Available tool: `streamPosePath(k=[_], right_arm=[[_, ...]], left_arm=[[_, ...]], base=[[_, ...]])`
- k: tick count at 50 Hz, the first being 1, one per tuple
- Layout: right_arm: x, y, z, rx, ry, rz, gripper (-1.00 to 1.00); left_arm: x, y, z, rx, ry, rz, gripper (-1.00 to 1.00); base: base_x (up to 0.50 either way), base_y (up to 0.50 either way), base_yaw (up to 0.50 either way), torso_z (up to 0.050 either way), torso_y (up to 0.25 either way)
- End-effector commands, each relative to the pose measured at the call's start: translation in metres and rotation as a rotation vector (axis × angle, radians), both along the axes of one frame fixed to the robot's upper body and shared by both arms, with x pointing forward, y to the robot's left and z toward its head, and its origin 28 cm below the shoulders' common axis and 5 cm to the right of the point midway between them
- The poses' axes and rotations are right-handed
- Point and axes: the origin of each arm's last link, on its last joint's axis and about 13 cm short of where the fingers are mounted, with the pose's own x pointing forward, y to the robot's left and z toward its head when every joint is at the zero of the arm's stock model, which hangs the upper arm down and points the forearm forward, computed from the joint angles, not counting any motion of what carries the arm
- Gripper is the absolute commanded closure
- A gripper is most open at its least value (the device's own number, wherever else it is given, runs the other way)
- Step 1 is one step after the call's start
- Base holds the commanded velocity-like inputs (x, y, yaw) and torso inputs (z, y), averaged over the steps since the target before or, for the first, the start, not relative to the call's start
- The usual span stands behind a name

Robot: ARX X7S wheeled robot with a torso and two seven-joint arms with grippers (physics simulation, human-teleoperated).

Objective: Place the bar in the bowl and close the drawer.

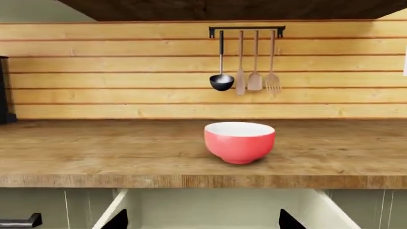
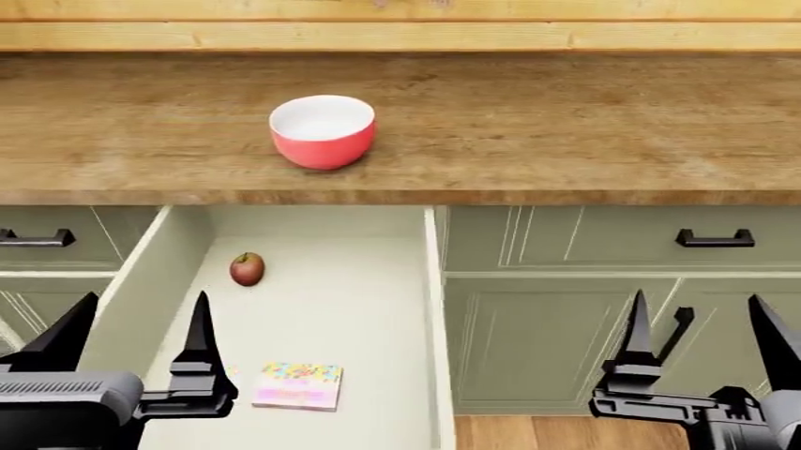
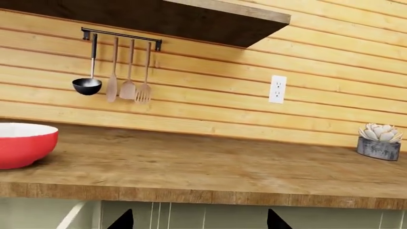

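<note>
One bar (image 2: 298, 385) and one apple (image 2: 247, 269) in the open drawer (image 2: 375, 309), one bowl (image 2: 323, 130) above — left claw (image 2: 133, 349) and right claw (image 2: 701, 342) spread wide, empty.

The desk (image 2: 564, 122) is matt, grainy wood, and the wall (image 1: 127, 71) behind it is pale wooden planks. The bowl (image 2: 323, 131) looks smooth and glossy like glazed ceramic. The drawer (image 2: 363, 309) looks painted and matt; the bar (image 2: 298, 385) has a printed wrapper.

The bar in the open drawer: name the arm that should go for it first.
Left. The left gripper hangs open over the drawer, just beside the bar. The right gripper is off past the drawer's side wall, before shut cabinet fronts.
</note>
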Motion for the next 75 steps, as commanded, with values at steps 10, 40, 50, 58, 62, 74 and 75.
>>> streamPosePath(k=[10,40,50,58,62,74,75], right_arm=[[-0.001,-0.001,0.000,0.001,-0.002,-0.004,-1.00],[0.014,-0.015,0.064,-0.070,0.159,0.094,-1.00],[0.033,-0.015,0.103,-0.152,0.275,0.178,-1.00],[0.041,-0.017,0.114,-0.151,0.332,0.196,-1.00],[0.041,-0.018,0.114,-0.149,0.333,0.193,-1.00],[0.042,-0.018,0.111,-0.149,0.347,0.190,-1.00],[0.042,-0.018,0.111,-0.149,0.345,0.191,-1.00]], left_arm=[[-0.001,0.000,0.000,0.003,-0.002,-0.001,-1.00],[0.017,0.018,0.063,0.017,0.175,-0.065,-1.00],[0.033,0.027,0.097,0.013,0.244,-0.119,-1.00],[0.035,0.029,0.109,0.014,0.258,-0.133,-1.00],[0.035,0.029,0.109,0.019,0.259,-0.130,-1.00],[0.034,0.030,0.107,0.019,0.262,-0.126,-1.00],[0.034,0.030,0.107,0.020,0.263,-0.126,-1.00]], base=[[0.00,0.50,0.00,0.000,0.000],[0.00,0.16,0.00,0.000,0.000],[0.00,0.00,0.00,0.000,0.000],[0.06,0.00,0.00,0.000,0.000],[0.50,0.12,0.00,0.000,0.000],[0.45,0.10,0.00,0.000,0.000],[0.00,0.00,0.00,0.000,0.000]])
